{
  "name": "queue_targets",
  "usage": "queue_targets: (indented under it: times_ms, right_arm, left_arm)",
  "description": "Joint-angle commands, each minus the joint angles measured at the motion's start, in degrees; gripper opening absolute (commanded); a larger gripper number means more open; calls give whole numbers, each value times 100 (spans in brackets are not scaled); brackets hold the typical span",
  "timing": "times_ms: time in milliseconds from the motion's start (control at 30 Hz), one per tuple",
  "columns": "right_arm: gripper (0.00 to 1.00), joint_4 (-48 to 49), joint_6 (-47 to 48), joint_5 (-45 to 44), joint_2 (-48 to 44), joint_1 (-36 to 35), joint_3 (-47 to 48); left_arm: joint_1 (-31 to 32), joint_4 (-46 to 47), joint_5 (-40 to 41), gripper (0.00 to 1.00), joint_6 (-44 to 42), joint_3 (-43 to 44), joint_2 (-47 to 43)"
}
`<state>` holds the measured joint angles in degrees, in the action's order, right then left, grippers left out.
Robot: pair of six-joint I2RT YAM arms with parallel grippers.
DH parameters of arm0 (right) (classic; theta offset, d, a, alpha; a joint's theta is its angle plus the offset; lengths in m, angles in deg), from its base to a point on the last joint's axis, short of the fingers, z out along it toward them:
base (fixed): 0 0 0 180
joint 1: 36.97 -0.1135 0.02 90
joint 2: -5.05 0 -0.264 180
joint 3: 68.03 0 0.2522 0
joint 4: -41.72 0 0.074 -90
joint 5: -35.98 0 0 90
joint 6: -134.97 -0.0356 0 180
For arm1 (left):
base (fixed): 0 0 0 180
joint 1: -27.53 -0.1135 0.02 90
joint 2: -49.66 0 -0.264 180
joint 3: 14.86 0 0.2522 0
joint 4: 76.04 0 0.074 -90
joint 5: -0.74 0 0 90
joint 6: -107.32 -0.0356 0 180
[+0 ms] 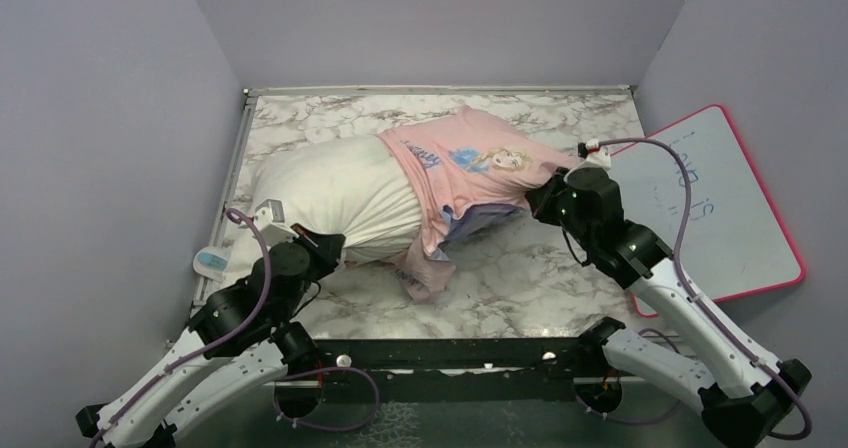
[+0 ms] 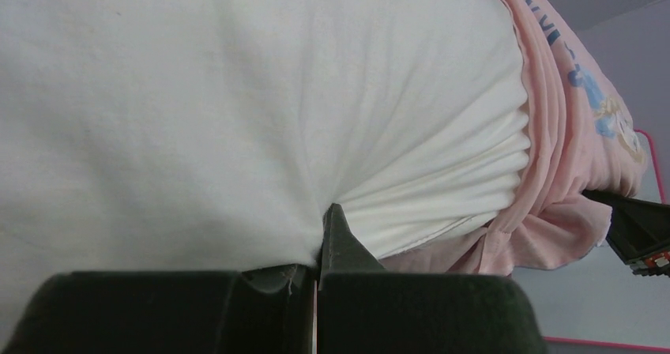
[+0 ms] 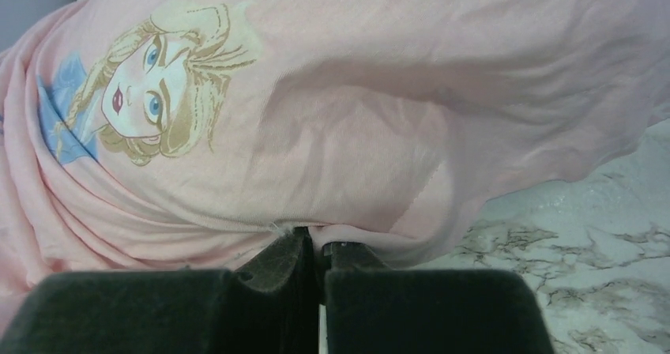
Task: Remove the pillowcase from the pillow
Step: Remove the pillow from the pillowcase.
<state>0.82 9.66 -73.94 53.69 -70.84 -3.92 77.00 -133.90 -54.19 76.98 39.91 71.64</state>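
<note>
Thin pale pink fabric pillowcase (image 1: pixel 470 163), blonde princess print uppermost. Judged light, limp and prone to bunching; best taken by a pinched fold near its closed end. It is gathered over the right half of the plump plain white pillow (image 1: pixel 330 193), itself judged soft, bulky and easily dragged. Both lie on the marble-patterned tabletop (image 1: pixel 520 278). A pillowcase fold is clamped by the right gripper (image 3: pixel 312 243). Bared pillow cloth is pinched shut in the left gripper (image 2: pixel 320 239). A pink-framed whiteboard (image 1: pixel 730 208) is noted at far right.
</note>
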Motion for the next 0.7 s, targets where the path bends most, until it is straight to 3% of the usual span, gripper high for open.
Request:
queue_targets:
  times_ms: [0, 167, 367, 500, 667]
  right_arm:
    - [2, 92, 220, 358, 385, 960, 500]
    - [1, 126, 305, 2113, 879, 2525, 736]
    - [1, 258, 266, 3241, 1150, 2684, 829]
    - [20, 635, 232, 4812, 1108, 2685, 242]
    - [51, 908, -147, 5730, 700, 2686, -682]
  left_arm:
    - [-104, -756, 639, 0, -566, 101, 54]
    - [-105, -818, 673, 0, -504, 88, -402]
    - [-100, -479, 284, 0, -782, 20, -471]
    - [-107, 397, -328, 0, -963, -287, -257]
    - [-105, 1464, -1004, 0, -975, -703, 167]
